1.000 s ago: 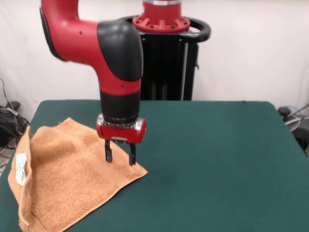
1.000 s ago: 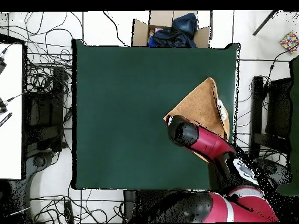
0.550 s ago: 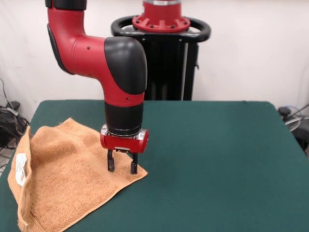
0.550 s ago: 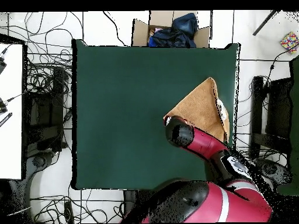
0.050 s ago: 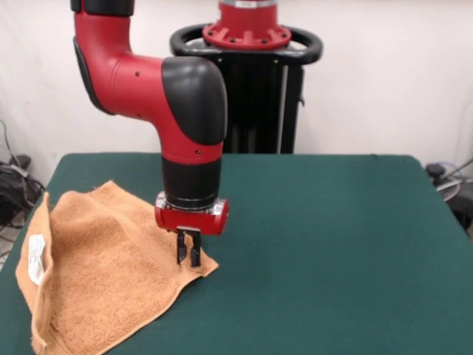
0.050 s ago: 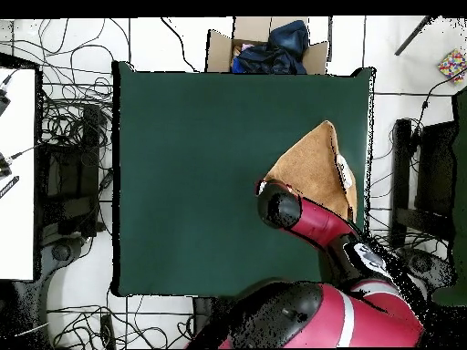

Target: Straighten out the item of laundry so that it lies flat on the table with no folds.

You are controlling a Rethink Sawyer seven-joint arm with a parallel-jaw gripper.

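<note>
Now the red-and-black gripper [image 5: 188,256] pinches the right corner of the orange-tan terry towel [image 5: 96,274]; towel lies rumpled at the dark green felt table's [image 5: 332,251] near-left side, left edge upturned.

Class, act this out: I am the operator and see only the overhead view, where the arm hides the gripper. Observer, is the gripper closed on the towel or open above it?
Observer: Closed. The front view shows the gripper pinched shut on the towel, at the corner that points toward the table's middle.
Operator: Is that corner lifted off the table?
Observer: Hardly. The fingers reach down to the cloth, and the corner sits low on the table, slightly puckered.
Operator: Does the rest lie flat?
Observer: No. The edge farthest from the gripper stands up in a fold, with the white label on it.
</note>
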